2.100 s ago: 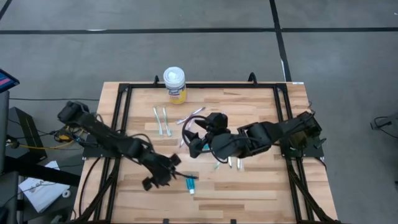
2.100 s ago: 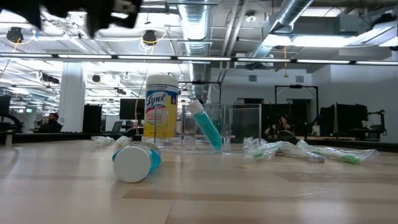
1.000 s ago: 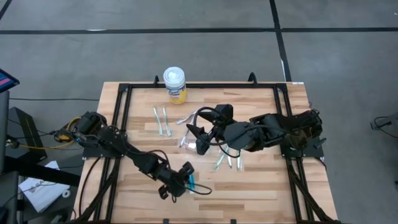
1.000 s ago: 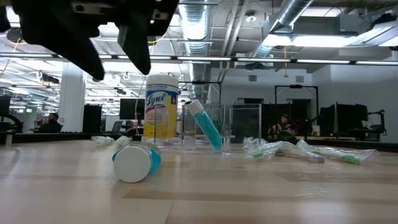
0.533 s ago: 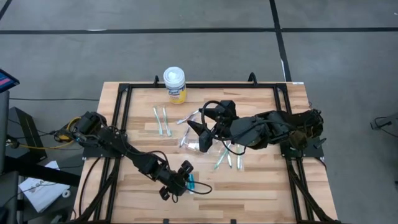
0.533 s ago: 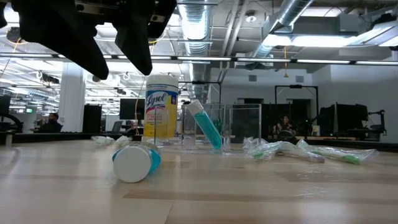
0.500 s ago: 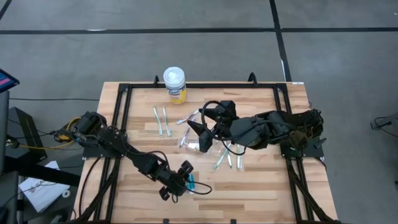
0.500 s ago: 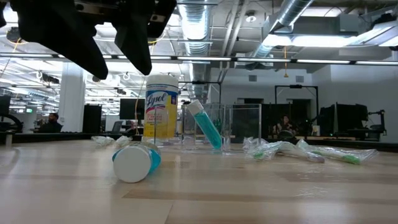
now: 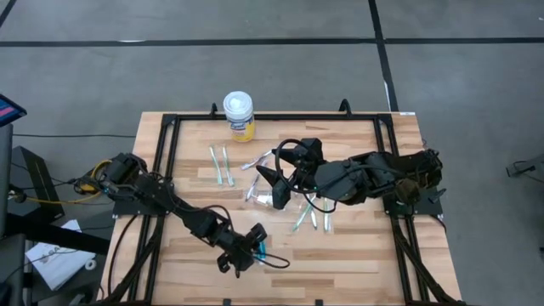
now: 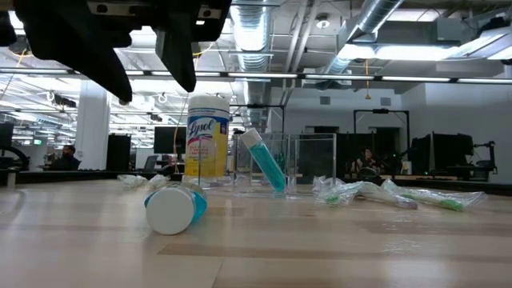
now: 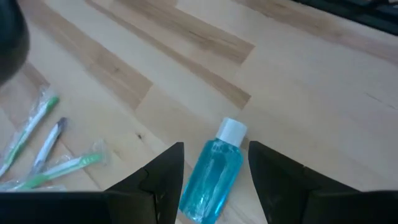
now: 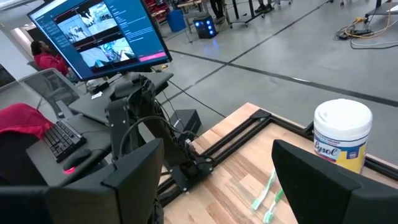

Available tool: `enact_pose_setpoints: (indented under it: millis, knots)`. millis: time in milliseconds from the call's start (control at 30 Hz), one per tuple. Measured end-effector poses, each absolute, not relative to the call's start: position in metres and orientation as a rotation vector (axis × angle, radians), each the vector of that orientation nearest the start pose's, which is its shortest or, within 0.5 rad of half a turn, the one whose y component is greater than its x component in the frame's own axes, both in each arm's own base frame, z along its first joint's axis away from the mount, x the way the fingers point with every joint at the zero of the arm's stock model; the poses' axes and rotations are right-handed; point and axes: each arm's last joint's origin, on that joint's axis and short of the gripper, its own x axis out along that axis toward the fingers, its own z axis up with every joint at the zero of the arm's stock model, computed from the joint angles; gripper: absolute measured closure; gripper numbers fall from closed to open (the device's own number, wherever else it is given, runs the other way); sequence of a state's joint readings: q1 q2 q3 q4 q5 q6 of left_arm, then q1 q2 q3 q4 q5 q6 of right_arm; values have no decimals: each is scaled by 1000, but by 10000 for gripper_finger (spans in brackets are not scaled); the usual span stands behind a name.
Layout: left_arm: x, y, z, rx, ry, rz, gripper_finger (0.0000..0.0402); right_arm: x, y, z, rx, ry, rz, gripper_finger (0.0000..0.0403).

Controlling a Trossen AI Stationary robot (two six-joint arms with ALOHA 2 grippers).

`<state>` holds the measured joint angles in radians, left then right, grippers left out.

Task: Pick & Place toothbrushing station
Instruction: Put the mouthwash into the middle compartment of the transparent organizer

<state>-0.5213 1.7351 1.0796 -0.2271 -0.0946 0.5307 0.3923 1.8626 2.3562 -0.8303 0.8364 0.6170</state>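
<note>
It's a light wood plank table (image 9: 357,255) with a black metal frame around the edges. Sitting on it: a Lysol wipes canister (image 9: 239,116) upright at the far edge, two wrapped toothbrushes (image 9: 221,166) side by side nearby, a few more wrapped toothbrushes (image 9: 313,220) around the middle, a clear plastic cup (image 10: 261,166), and a small bottle of blue liquid lying flat toward the near side.

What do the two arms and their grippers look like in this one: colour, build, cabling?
Both arms are matte black and jointed, with loose black cables looping along them. The left gripper has two broad, flat, dark fingers; the right gripper has the same dark, blocky pair. No markings are visible on either.
</note>
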Motion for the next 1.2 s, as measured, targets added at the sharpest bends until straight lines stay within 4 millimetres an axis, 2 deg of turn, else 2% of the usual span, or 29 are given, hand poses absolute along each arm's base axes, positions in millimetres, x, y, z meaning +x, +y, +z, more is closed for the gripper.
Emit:
enact_pose_setpoints:
  millis: [67,300,367,500,667,767,833,967,1200]
  knots:
    - [312,-174,181,758,739,-649,229,346,120,497,408,131,-506,113]
    - [316,-181,136,768,863,-734,229,346,120,496,407,132,-506,113]
    - [317,-183,130,784,865,-745,229,346,120,496,408,131,-506,113]
    - [319,-184,136,807,813,-747,229,346,120,496,408,132,-506,113]
    - [323,-186,173,787,677,-708,229,346,120,496,408,132,-506,113]
    - [327,-185,183,779,651,-693,229,346,120,496,408,132,-506,113]
    - [330,-183,182,776,655,-685,229,346,120,496,408,132,-505,113]
    - [337,-176,162,782,726,-670,229,346,120,497,412,128,-505,113]
    - [346,-166,140,787,801,-639,229,346,120,497,416,125,-503,113]
